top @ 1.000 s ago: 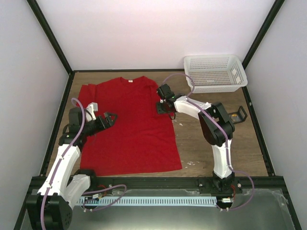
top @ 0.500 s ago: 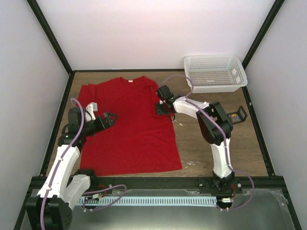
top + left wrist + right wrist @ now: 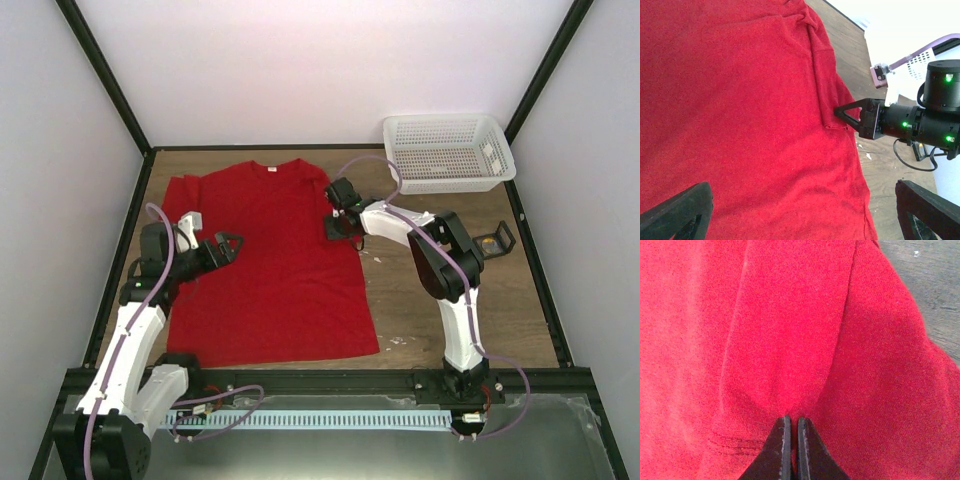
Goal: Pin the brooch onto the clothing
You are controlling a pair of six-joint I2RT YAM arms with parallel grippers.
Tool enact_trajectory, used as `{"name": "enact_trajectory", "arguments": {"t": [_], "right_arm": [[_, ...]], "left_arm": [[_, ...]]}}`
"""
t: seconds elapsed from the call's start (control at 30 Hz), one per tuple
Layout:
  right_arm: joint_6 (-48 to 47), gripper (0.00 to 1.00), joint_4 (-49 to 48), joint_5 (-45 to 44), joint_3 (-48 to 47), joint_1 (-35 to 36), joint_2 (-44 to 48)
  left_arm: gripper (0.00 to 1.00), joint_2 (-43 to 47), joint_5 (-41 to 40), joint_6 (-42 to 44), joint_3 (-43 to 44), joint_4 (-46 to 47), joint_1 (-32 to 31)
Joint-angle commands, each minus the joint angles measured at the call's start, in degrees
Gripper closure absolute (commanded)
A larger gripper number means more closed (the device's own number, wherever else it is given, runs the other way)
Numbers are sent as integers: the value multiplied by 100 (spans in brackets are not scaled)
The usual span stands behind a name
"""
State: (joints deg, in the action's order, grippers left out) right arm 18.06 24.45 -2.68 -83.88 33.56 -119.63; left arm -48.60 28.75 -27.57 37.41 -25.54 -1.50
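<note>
From above, the T-shirt lies flat on the surface, beside the basket and nearer the arms. The right gripper sits at the sleeve edge closest to the basket. The left gripper hovers over the side of the shirt farthest from the basket, its 2 fingers wide apart and holding nothing. I cannot make out the brooch. A black stand lies nearer the arms than the basket, and whether it carries the brooch is unclear.

In the left wrist view, the right gripper nips the basket-side sleeve hem, which puckers at its tip.

In the right wrist view, its 2 fingers are together, clamped on a thin pinch of red cloth.

So slight a pinch could slip free under a quick lift. A sideways pull could instead drag and bunch the shirt, spoiling the flat area needed for pinning.
</note>
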Motion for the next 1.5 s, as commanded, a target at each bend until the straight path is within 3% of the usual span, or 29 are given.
{"name": "enact_trajectory", "arguments": {"t": [0.0, 0.53, 0.9, 1.03, 1.17, 1.27, 1.47], "right_arm": [[-75, 99, 145, -182, -262, -5, 151], [-415, 99, 644, -934, -636, -51, 438], [-1098, 99, 572, -1681, -1159, -523, 414], [-1590, 99, 272, -2066, -1564, -700, 103], [-2426, 99, -755, -2514, -1719, -921, -175], [-2743, 99, -1039, -2372, -2165, -1161, -523], [-3884, 99, -2422, -2327, -2129, -1248, -982]], "left_arm": [[0, 52, 60, 78, 105, -6, -17], [0, 24, 109, 34, 1, 72, -17], [0, -143, 212, -44, -94, 232, -17], [0, -181, 215, -93, -103, 279, -16], [0, -251, 169, -109, -35, 219, -17], [0, -351, 124, -178, 64, 194, -13], [1, -1002, -11, -356, 697, 84, 186]]}}
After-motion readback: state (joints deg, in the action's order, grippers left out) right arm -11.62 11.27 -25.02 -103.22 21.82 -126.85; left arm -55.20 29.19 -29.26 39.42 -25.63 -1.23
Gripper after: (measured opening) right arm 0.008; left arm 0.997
